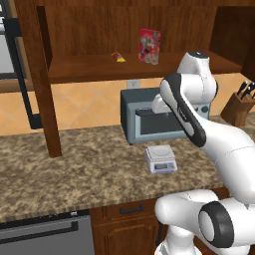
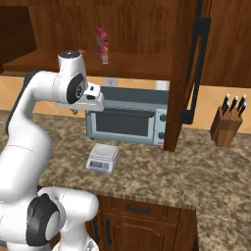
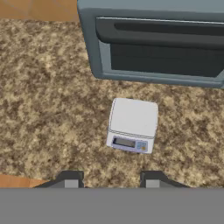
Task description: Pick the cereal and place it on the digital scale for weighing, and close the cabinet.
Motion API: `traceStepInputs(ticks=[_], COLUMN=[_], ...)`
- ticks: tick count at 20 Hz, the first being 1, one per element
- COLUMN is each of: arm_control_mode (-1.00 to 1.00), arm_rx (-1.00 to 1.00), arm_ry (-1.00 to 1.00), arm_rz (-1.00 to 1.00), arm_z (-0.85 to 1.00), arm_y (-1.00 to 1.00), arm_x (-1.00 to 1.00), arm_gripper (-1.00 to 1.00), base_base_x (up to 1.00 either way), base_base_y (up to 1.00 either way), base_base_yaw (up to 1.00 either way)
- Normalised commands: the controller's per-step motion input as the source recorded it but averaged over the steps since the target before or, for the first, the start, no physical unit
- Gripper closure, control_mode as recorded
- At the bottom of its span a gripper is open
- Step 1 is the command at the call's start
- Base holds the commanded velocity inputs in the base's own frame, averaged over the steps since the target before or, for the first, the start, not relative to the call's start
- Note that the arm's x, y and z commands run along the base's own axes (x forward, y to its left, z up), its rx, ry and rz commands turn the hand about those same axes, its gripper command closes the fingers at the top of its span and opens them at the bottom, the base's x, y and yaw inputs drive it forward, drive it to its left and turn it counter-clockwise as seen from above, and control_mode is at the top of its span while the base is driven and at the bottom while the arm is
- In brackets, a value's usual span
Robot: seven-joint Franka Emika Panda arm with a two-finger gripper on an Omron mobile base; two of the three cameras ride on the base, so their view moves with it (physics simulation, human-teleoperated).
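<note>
A: What's the biggest thing here?
B: The cabinet (image 1: 99, 37), dark brown wood, spanning the wall at 12 o'clock. Its doors stand open; one door with a black bar handle (image 2: 195, 68) hangs at 2 o'clock in the right base view.
A: And below it?
B: The speckled granite surface (image 1: 69, 164), with a grey-blue toaster oven (image 2: 127, 120) at its back, under the cabinet's shelf.
A: Where's the arm?
B: Bent above the surface in front of the oven. The claw (image 3: 110, 180) points down; in the hand view its two dark tips sit at 6 o'clock, apart, with nothing between them.
A: The cereal?
B: The red box (image 1: 149, 46) stands upright on the cabinet's shelf, at 12 o'clock from the oven. A tiny red-yellow item (image 1: 118, 57) lies on the same shelf at its 9 o'clock, apart from it.
A: The digital scale?
B: It (image 3: 132, 124) rests on the surface just in front of the oven, display toward the front edge, its platform bare. In the hand view it's at 12 o'clock from the claw tips.
A: Anything else?
B: A wooden knife block (image 2: 226, 125) at 3 o'clock, well apart from the scale.
</note>
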Motion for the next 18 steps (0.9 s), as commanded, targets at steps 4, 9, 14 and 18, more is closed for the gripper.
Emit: traceStepInputs(ticks=[4, 9, 14, 18], arm_control_mode=[-1.0, -1.0, -1.0, -1.0], arm_rx=[0.0, 0.0, 0.0, 0.0], arm_ry=[-0.09, -0.47, -0.44, -0.26], arm_rz=[0.0, 0.0, 0.0, 0.01], arm_z=[0.0, 0.13, 0.28, 0.62], arm_y=[0.0, 0.0, 0.02, 0.0], arm_x=[-0.42, -0.82, -0.73, -0.42], arm_gripper=[-1.0, -1.0, -1.0, -1.0], base_base_x=[0.0, 0.0, 0.0, 0.0], base_base_y=[0.0, 0.0, 0.0, 0.0], base_base_yaw=[0.0, 0.0, 0.0, 0.0])
